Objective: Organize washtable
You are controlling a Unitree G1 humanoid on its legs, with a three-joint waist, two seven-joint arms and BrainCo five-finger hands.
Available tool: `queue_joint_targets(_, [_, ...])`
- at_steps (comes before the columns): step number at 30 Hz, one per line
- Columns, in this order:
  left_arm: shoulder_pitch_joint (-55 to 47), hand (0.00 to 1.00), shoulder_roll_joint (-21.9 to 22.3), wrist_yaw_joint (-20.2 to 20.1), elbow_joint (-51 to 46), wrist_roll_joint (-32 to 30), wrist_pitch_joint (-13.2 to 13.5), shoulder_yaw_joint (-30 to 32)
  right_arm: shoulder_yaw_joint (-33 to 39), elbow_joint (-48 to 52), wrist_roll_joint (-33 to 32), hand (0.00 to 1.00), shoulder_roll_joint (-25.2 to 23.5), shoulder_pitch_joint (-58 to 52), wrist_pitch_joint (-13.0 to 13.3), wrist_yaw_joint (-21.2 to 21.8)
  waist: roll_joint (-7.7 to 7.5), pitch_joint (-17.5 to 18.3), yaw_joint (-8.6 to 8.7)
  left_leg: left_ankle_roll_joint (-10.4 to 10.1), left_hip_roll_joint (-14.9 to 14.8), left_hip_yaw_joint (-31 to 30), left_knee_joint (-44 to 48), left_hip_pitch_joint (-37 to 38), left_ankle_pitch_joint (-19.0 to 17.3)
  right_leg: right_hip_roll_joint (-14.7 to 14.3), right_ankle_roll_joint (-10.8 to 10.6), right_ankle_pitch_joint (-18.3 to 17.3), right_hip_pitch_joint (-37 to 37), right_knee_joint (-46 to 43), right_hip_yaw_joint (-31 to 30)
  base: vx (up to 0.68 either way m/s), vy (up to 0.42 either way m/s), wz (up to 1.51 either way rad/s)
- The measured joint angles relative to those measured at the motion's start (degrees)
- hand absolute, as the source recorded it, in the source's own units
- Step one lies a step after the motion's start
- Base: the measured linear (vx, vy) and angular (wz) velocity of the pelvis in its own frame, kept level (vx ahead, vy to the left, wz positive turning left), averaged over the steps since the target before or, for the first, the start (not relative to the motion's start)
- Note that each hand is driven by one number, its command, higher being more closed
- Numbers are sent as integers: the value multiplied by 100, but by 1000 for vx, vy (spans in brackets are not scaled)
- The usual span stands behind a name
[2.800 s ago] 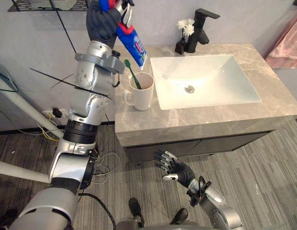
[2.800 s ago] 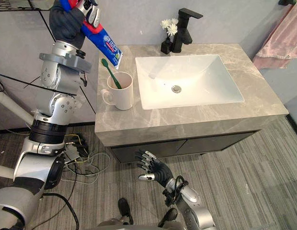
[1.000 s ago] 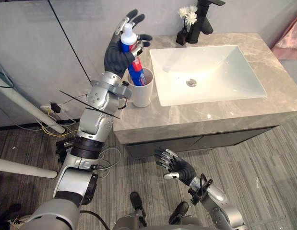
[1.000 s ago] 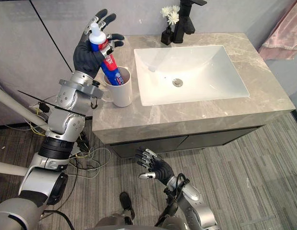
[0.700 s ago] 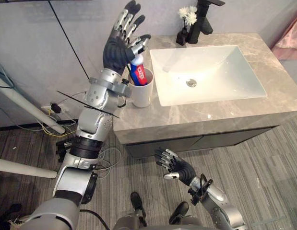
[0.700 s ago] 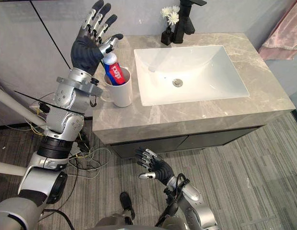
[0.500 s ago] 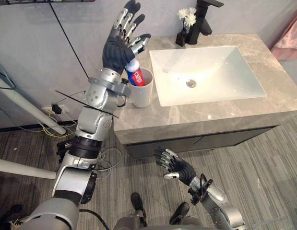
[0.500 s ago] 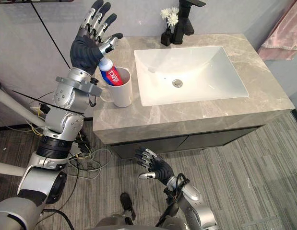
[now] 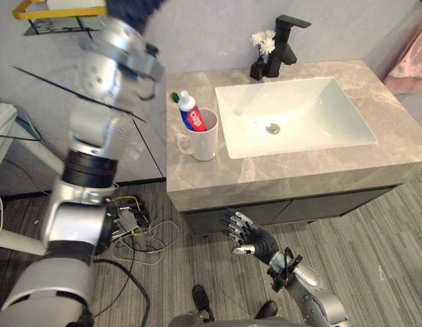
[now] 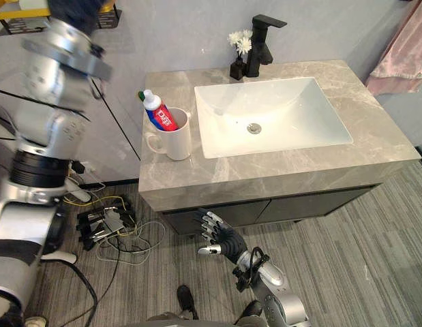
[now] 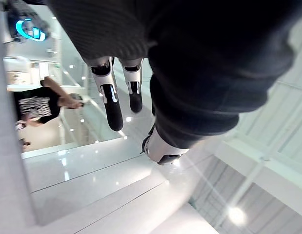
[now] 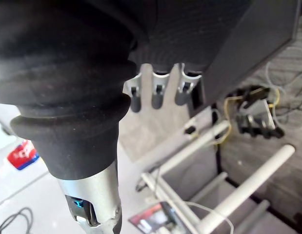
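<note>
Toothpaste (image 9: 191, 112) in white mug (image 9: 207, 144), toothbrush (image 9: 174, 97) too

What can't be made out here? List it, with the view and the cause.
Toothbrush: eye views, handle hidden in the mug behind the toothpaste.
Left hand: eye views, cut off by the top edge.
Pink towel: eye views, cut by the right edge.
</note>
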State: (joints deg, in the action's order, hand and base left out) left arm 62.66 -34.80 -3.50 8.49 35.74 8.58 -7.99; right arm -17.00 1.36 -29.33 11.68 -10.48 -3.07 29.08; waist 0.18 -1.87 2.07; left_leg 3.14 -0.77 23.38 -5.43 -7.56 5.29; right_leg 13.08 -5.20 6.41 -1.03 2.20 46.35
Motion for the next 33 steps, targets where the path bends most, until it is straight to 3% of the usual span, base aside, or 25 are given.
queue_joint_targets(5, [-371,100,-396,15,-918,272,339,849,-150,-2,-38,0,-2,-21,18,36,26,79,-78,0,6,-101,-4,48,1,-7,2,-4,99,23,75,-2,-19,7])
queue_joint_targets(7, [-1205,100,-433,-7,-1608,321,497,1303,-136,-2,-36,0,-12,-70,24,113,54,118,-150,-1,18,-129,-5,70,1,-8,2,-5,146,55,95,-1,-13,6])
queue_joint_targets(9, [-2815,100,-365,-81,-2322,358,541,1714,-58,-2,-29,0,-111,-165,46,122,68,160,-213,-4,36,-162,-29,165,-2,-8,4,-9,276,101,145,-6,-12,11])
queue_joint_targets(11, [-4155,100,-26,-220,-2720,361,452,1852,173,-1,0,0,-216,-329,72,103,71,197,-237,-10,55,-220,-35,149,-7,2,3,-43,294,102,208,-27,-4,14])
queue_joint_targets(13, [-5863,100,779,-544,-2952,388,98,1785,543,-2,76,0,-377,-634,156,35,69,200,-285,-29,88,-256,-36,132,-26,19,-11,-58,317,101,257,-27,11,18])
queue_joint_targets(17, [-7319,100,1528,-773,-2951,417,-353,1237,806,-5,254,0,-486,-827,199,-116,49,203,-286,-12,108,-270,-36,129,-40,38,-16,-62,328,91,289,-31,16,5])
queue_joint_targets(19, [-7583,100,1806,-917,-2951,416,-508,732,846,-46,297,0,-513,-828,261,-174,62,196,-282,-11,103,-263,-37,131,-40,41,-18,-63,325,84,284,-55,8,-3])
queue_joint_targets(23, [-7548,100,2087,-1019,-2927,408,-557,396,922,-56,295,0,-569,-811,261,-192,93,194,-259,-10,67,-196,-38,120,-40,19,-26,-69,270,85,225,-36,-6,-10])
queue_joint_targets(26, [-7468,100,2123,-1017,-2811,319,-588,151,925,-56,297,0,-562,-795,259,-279,113,191,-144,-12,59,-185,-38,110,-38,12,-28,-69,258,91,219,8,-7,-3])
queue_joint_targets(33, [-6813,100,2125,-1007,-2357,-51,-704,-132,930,-56,307,0,-561,-713,248,-290,58,136,-118,14,47,-42,-21,38,-18,17,-68,-27,112,92,84,54,-11,-8])
